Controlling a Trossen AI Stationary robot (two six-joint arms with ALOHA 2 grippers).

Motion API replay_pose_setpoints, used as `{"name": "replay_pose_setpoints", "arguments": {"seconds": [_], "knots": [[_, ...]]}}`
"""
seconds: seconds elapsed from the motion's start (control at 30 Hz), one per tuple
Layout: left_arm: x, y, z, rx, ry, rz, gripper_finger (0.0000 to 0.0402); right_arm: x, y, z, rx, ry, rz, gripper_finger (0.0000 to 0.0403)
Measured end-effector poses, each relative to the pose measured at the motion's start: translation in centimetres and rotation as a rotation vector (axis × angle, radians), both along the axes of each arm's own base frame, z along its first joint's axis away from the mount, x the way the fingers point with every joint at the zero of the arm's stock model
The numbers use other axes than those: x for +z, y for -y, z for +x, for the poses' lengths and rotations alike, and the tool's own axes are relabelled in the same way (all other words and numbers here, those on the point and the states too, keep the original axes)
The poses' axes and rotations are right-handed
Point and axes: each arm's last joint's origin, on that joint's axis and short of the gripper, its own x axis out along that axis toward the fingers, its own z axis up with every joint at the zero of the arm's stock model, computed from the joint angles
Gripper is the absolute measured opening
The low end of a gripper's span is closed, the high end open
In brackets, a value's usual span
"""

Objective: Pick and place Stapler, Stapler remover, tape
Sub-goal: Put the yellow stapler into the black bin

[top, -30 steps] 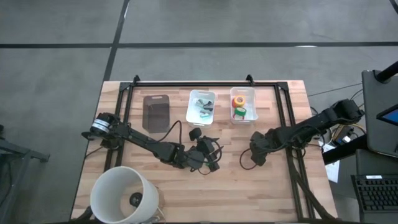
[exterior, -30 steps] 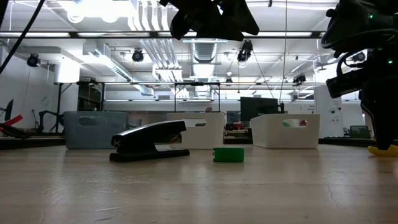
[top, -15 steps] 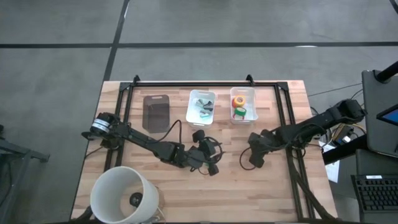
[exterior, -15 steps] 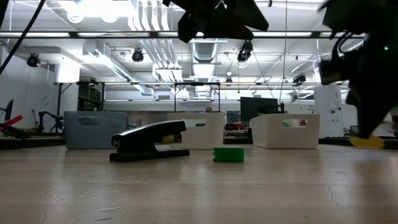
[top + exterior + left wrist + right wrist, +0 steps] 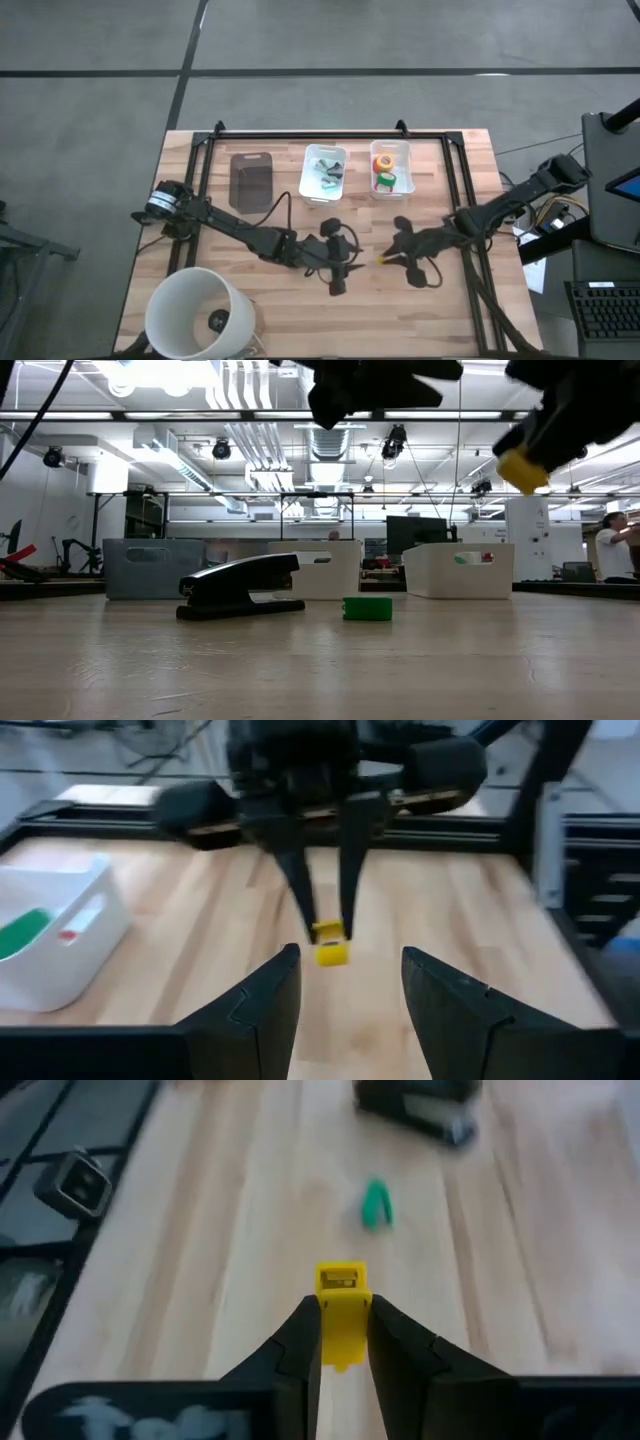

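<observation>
My right gripper [image 5: 388, 257] is shut on a small yellow staple remover [image 5: 342, 1295] and holds it well above the middle of the table; it also shows in the low view [image 5: 523, 468]. My left gripper [image 5: 345, 990] is open and empty just to its left, facing it. The black stapler [image 5: 240, 585] rests flat on its base on the table, with a small green piece [image 5: 367, 608] beside it; both also show in the right wrist view, the stapler [image 5: 415, 1110] and the green piece [image 5: 375, 1205]. Red, orange-yellow and green tape rolls [image 5: 385, 170] lie in a white bin. My right gripper pinches the yellow staple remover between its two fingers [image 5: 300, 1345], on its two sides at its rear part [image 5: 343, 1335]. Its front end sticks out past the fingertips. The fingers come from the table's right, slanting down. The piece is lifted clear of the table.
Along the far edge stand a dark grey tray [image 5: 252, 180], a white bin [image 5: 310, 185] of small pieces and the white tape bin [image 5: 405, 185]. A white bucket [image 5: 165, 300] stands at the near left corner. A person shows far off in the room [image 5: 612, 540].
My right gripper has lifted the yellow staple remover off the table at the right, carried it up and toward the table's left, and tipped from pointing down to more level. My left gripper has shifted a little toward the near edge.
</observation>
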Motion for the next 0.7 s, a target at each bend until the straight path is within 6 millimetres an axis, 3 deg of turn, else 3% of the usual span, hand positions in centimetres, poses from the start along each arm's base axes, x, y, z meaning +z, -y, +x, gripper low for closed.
{"name": "replay_pose_setpoints", "arguments": {"seconds": [0.23, 0.47, 0.7], "knots": [[-0.2, 0.1, 0.4, -0.015, 0.035, -0.015, 0.0177, 0.8, -1.2, 0.2, 0.015, 0.166, -0.151, 0.0061], [-0.5, -0.2, 0.7, 0.0, 0.033, -0.021, 0.0177, 1.6, -1.9, 0.4, 0.072, 0.269, -0.178, 0.0061], [-0.3, -0.2, 0.8, 0.006, 0.063, -0.045, 0.0177, 1.9, -1.7, 0.6, 0.014, 0.311, -0.227, 0.0061]]}}
